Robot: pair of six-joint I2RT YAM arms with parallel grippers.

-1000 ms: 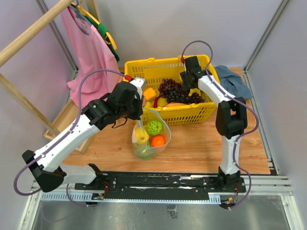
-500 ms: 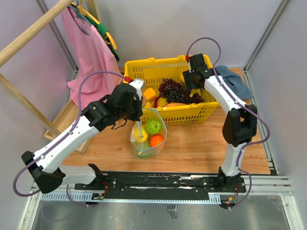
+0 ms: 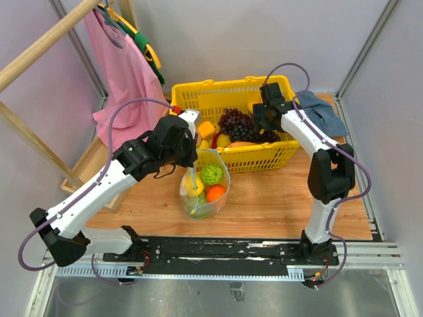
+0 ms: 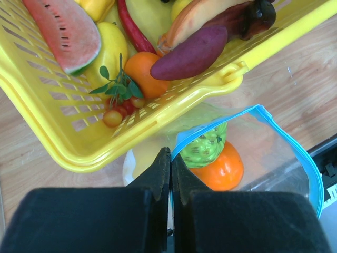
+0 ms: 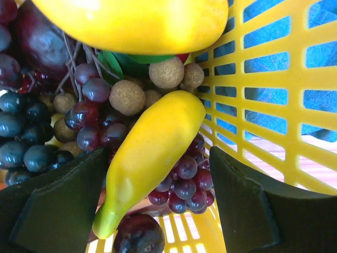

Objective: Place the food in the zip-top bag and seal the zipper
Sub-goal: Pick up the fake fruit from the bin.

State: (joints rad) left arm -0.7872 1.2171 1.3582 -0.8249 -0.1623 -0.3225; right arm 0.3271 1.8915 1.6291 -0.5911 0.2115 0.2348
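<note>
Looked partly done, with a bumpy green toy fruit (image 3: 212, 174), an orange one (image 3: 215, 193) and a yellow one (image 3: 193, 186) inside the clear crinkly zip-top bag (image 3: 225, 179) just beside the yellow lattice basket (image 3: 198, 92), light-blue zipper strip (image 4: 295, 148) unsealed and pinched in the clamped left gripper (image 4: 170, 167), right gripper (image 5: 158, 163) spread wide over a long yellow toy fruit (image 5: 152, 139) there.

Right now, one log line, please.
left tool: shut on bag | right tool: open over yellow fruit in basket | zipper: unsealed

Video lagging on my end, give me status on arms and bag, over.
Left gripper shut on bag zipper, mouth open. Right gripper open, lined up on yellow fruit in basket. Bag holds green fruit and orange, unsealed.
</note>
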